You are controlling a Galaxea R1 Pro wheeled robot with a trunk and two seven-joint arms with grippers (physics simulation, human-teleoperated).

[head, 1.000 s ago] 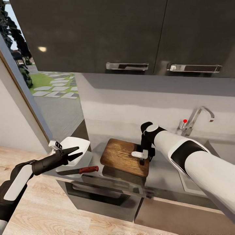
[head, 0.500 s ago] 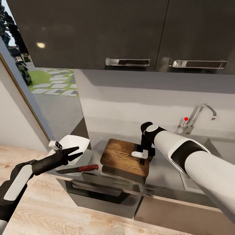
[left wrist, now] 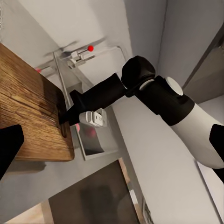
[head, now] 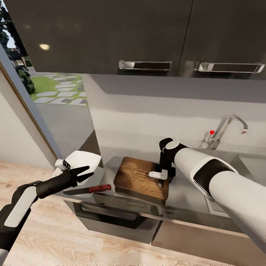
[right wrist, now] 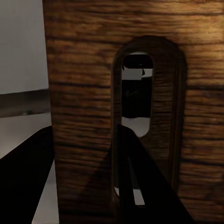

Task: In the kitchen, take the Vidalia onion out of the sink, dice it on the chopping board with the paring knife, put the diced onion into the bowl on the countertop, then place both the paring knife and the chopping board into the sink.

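Note:
The brown chopping board [head: 137,176] hangs just above the grey countertop [head: 184,197]. My right gripper [head: 162,180] is shut on its handle end. In the right wrist view one finger [right wrist: 135,186] passes through the oblong slot and the other lies off the board's [right wrist: 79,93] edge. My left gripper [head: 85,173] is open in the air over the paring knife [head: 90,189] and in front of the white bowl [head: 79,159]. The knife lies on the countertop near its front edge. The faucet [head: 226,130] marks the sink [head: 253,164] at the right, mostly behind my right arm. The onion is out of view.
Dark wall cabinets with chrome handles [head: 145,65] hang over the counter. A window or glass door [head: 55,92] stands at the left. The counter's front edge runs above grey cabinets and a wooden floor [head: 55,236].
The camera has moved: bowl, knife and faucet sit a little higher in the picture. Both arms and the board keep their place in it, so the board has shifted slightly against the counter.

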